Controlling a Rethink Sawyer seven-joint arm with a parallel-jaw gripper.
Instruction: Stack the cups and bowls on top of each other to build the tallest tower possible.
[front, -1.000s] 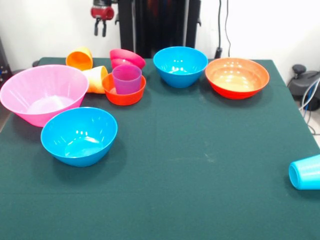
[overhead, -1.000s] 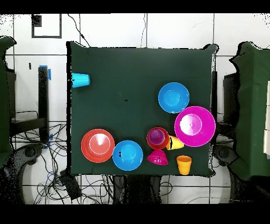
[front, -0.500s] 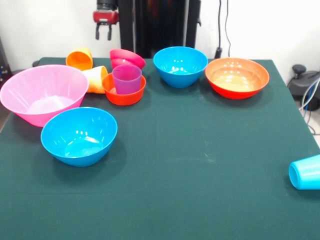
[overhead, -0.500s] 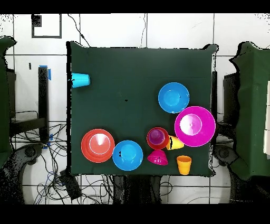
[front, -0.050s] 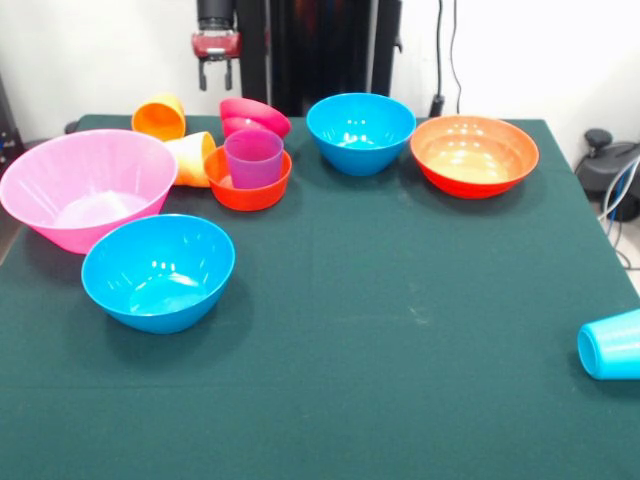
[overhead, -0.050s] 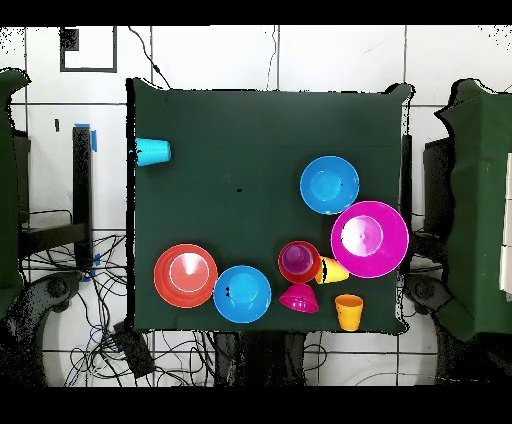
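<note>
The red and black claw (front, -0.050s: 216, 72) hangs empty above the green bench's (front, -0.050s: 400, 330) far edge, fingers wide apart, over the tipped glossy magenta bowl (front, -0.050s: 254, 115) and orange plastic tumbler (front, -0.050s: 160, 116). The translucent purple cup (front, -0.050s: 254, 157) sits inside the small orange bowl (front, -0.050s: 248, 180). Crowding risks a descending finger knocking neighbours; the light blue cup (front, -0.050s: 610, 344) lies well apart
</note>
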